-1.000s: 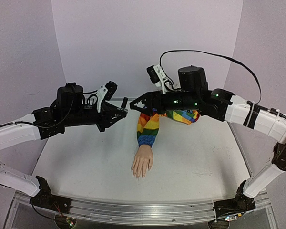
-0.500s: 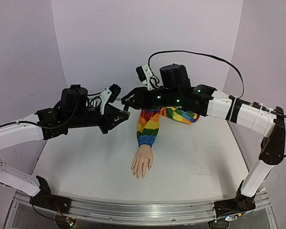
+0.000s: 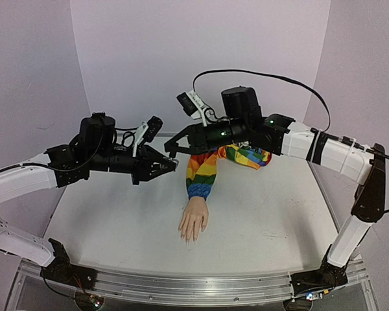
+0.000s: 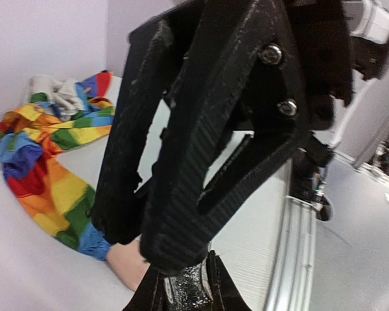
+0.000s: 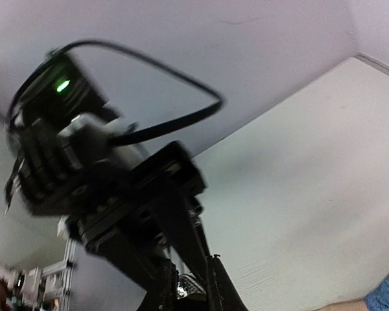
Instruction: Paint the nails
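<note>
Left fingers (image 4: pixel 153 295) grip dark bottle (image 4: pixel 188 290) midair; right fingers (image 4: pixel 181 201) pinch its top.

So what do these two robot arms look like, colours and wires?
The left arm and right arm have white tube-like links and chunky black joints. The left gripper and right gripper are black; the left's wedge-shaped fingers are ribbed. A black cable loops over the right arm, which shows green lights.
</note>
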### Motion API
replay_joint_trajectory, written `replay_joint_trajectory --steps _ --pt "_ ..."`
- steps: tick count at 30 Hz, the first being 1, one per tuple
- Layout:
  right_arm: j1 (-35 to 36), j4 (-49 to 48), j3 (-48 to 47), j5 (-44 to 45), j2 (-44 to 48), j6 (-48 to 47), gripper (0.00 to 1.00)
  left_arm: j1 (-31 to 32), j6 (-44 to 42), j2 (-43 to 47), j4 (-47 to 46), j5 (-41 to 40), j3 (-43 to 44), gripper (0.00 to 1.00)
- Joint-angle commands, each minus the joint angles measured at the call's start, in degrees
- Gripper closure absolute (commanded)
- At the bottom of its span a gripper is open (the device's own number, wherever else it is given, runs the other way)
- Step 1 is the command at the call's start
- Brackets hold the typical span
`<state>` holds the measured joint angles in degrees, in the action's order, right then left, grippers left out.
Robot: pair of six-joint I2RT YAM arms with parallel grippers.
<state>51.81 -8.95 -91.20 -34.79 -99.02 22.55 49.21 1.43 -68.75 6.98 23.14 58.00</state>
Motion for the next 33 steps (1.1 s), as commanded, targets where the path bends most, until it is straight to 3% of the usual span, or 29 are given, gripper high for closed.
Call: replay_joint_trajectory --steps 1,4,8,10,11,13,16,20,23,28,30,33 --pt "0.82 -1.77 2.79 -36.45 2.4 -11.29 1.0 -1.36 3.03 1.21 -5.39 33.79 7.08 1.0" --pt "0.73 -1.69 2.93 -40.59 2.18 -11.13 1.0 -1.53 5.78 0.17 -5.35 40.77 9.76 1.0" --pt "0.7 -1.68 4.21 -36.8 3.19 -11.72 1.0 -1.57 4.64 2.05 -5.35 35.24 7.49 1.0" --pt "0.57 -1.73 4.64 -32.77 4.32 -11.41 0.93 -1.57 4.42 2.31 -5.33 31.68 6.61 1.0" --pt "0.56 -1.77 4.77 -31.57 4.74 -11.34 0.87 -1.57 4.29 2.38 -5.33 29.84 6.25 1.0" --pt "0.49 -1.64 4.95 -26.73 5.69 -10.63 0.6 -1.57 3.39 2.77 -4.99 24.9 5.19 1.0" --pt "0.17 -1.43 5.76 -17.52 7.55 -9.43 0.29 -1.57 1.75 3.44 -4.52 14.87 3.72 1.0" --pt "-0.31 -1.51 7.81 -9.28 10.56 -7.87 0.08 -1.34 0.88 4.09 -3.7 -2.92 2.82 1.0" --pt "-0.31 -1.3 6.61 -0.17 10.75 -3.86 0.05 0.12 -0.34 4.13 -3.17 -9.9 3.34 1.0" --pt "0.82 -0.92 3.77 10.45 9.52 0.12 0.1 3.17 -4.2 2.77 -3.12 -16.6 4.24 1.0" --pt "1.11 -0.39 1.86 13.86 8.43 1.86 0.16 3.78 -4.53 2.09 -3.19 -17.76 4.52 1.0" --pt "1.34 1.29 -1.3 17.79 6.35 4.49 0.34 4.67 -5.01 1.33 -3.18 -19.94 5.1 1.0"
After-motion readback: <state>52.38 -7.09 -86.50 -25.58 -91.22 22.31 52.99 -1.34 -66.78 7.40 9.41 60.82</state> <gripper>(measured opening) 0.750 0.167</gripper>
